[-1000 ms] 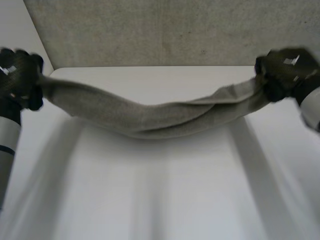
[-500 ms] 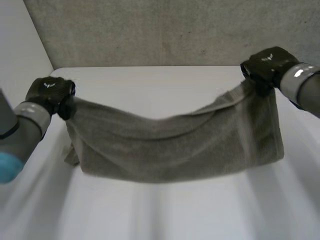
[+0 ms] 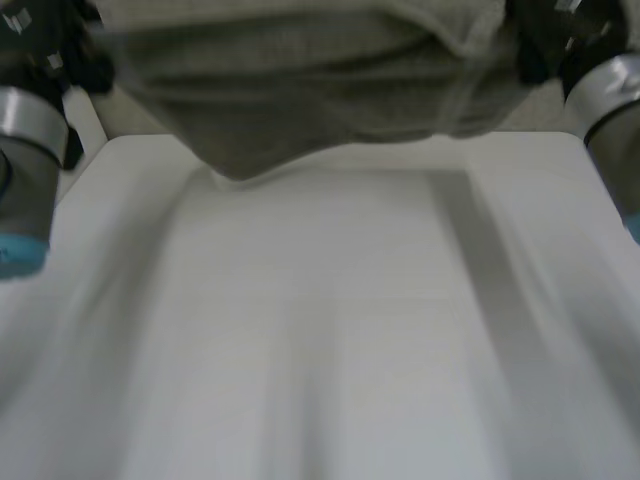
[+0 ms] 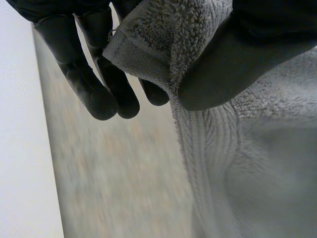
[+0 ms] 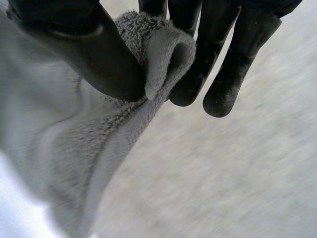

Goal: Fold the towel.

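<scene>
A grey-green towel (image 3: 320, 90) hangs in the air above the far part of the white table (image 3: 330, 330), stretched between both hands. My left hand (image 3: 45, 45) is shut on the towel's left corner. In the left wrist view the thumb (image 4: 233, 64) pinches the hemmed corner of the towel (image 4: 148, 44) against the fingers (image 4: 94, 89). My right hand (image 3: 565, 35) is shut on the towel's right corner. In the right wrist view the thumb (image 5: 94, 54) presses a folded-over corner of the towel (image 5: 158, 49) against the fingers (image 5: 208, 64). The towel's lower edge sags lowest toward the left.
A grey wall (image 3: 90, 110) rises behind the table's far edge. The table's left edge runs close to my left arm (image 3: 25, 170). My right arm (image 3: 615, 130) stands over the table's right side.
Both hands have risen well above the table with the towel, which hung low over the table half a second ago. The towel now hangs clear of the surface.
</scene>
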### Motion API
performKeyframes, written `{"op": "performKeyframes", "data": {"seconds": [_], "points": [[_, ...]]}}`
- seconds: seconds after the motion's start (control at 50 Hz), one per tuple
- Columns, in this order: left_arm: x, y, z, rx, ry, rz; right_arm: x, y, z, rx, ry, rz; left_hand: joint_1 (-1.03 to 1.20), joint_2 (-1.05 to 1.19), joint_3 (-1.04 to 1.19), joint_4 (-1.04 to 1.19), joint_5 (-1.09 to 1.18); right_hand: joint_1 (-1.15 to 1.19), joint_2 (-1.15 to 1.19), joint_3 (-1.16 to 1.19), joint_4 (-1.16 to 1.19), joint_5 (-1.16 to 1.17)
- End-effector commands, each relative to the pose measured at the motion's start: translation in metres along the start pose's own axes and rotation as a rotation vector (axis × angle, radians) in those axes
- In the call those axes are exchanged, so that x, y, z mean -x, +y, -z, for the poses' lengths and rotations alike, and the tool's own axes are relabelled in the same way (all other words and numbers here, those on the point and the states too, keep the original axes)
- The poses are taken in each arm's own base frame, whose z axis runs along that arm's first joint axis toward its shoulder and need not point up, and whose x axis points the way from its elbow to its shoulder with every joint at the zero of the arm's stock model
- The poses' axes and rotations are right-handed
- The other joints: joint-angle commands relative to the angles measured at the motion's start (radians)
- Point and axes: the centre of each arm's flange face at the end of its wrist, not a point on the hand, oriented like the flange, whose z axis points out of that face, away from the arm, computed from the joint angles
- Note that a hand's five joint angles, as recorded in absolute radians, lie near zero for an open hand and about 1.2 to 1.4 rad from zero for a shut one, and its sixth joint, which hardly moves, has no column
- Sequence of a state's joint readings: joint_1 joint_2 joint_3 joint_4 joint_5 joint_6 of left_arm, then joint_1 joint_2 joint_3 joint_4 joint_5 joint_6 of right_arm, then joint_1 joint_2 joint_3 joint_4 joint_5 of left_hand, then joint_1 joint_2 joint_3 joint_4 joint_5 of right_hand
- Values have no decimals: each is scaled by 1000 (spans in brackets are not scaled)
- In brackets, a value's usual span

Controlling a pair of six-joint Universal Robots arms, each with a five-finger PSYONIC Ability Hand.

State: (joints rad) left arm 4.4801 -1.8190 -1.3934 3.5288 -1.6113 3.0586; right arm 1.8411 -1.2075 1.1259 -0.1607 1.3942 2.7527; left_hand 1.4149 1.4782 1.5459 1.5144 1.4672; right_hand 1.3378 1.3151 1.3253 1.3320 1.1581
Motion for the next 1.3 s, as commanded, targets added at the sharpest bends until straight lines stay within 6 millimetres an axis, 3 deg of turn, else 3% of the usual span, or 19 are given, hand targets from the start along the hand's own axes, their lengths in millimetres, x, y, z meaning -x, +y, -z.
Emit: {"op": "performKeyframes", "data": {"seconds": [0.02, 0.04, 0.06, 0.1, 0.12, 0.16, 0.24, 0.28, 0.32, 0.54, 0.78, 0.96, 1.3], "points": [[8, 68, 43, 171, 19, -18, 27, 53, 30, 233, -192, -13, -19, -82, -150, -118, -245, 58, 81, 71, 64, 64], [9, 82, 54, 198, 33, -23, 34, 67, 39, 283, -225, -4, -19, -82, -150, -118, -245, 58, 81, 71, 64, 64], [9, 82, 54, 198, 33, -24, 34, 67, 39, 283, -225, -4, -19, -82, -150, -118, -245, 58, 81, 71, 64, 64], [8, 103, 75, 229, 73, -57, 44, 100, 57, 389, -273, 26, -19, -82, -150, -118, -245, 58, 81, 71, 64, 64], [8, 103, 75, 229, 73, -58, 44, 100, 57, 390, -273, 26, -19, -82, -150, -118, -245, 58, 81, 71, 64, 64], [7, 121, 94, 262, 117, -131, 51, 125, 74, 473, -316, 59, -19, -82, -150, -118, -245, 58, 81, 71, 64, 64], [5, 131, 108, 290, 164, -229, 58, 143, 88, 539, -352, 80, -19, -82, -150, -118, -245, 58, 81, 71, 64, 64], [6, 135, 114, 305, 180, -279, 58, 156, 98, 584, -352, 71, -19, -82, -150, -118, -245, -378, -356, -366, -373, -373], [9, 139, 121, 327, 187, -357, 57, 160, 101, 592, -346, 61, -19, -82, -150, -118, -245, -424, -402, -412, -419, -419], [14, 141, 123, 333, 177, -394, 62, 172, 107, 526, -309, 80, -19, -82, -150, -118, -245, -574, -552, -562, -568, -569], [16, 142, 125, 342, 172, -395, 69, 163, 122, 445, -312, 93, -19, -82, -150, -118, -245, -818, -795, -806, -812, -813], [18, 141, 125, 340, 163, -397, 74, 155, 129, 349, -332, 105, -19, -82, -150, -118, -245, -818, -796, -806, -813, -813], [18, 137, 125, 328, 160, -399, 71, 145, 126, 254, -280, 145, -19, -82, -150, -118, -245, -774, -752, -762, -768, -769]]}}
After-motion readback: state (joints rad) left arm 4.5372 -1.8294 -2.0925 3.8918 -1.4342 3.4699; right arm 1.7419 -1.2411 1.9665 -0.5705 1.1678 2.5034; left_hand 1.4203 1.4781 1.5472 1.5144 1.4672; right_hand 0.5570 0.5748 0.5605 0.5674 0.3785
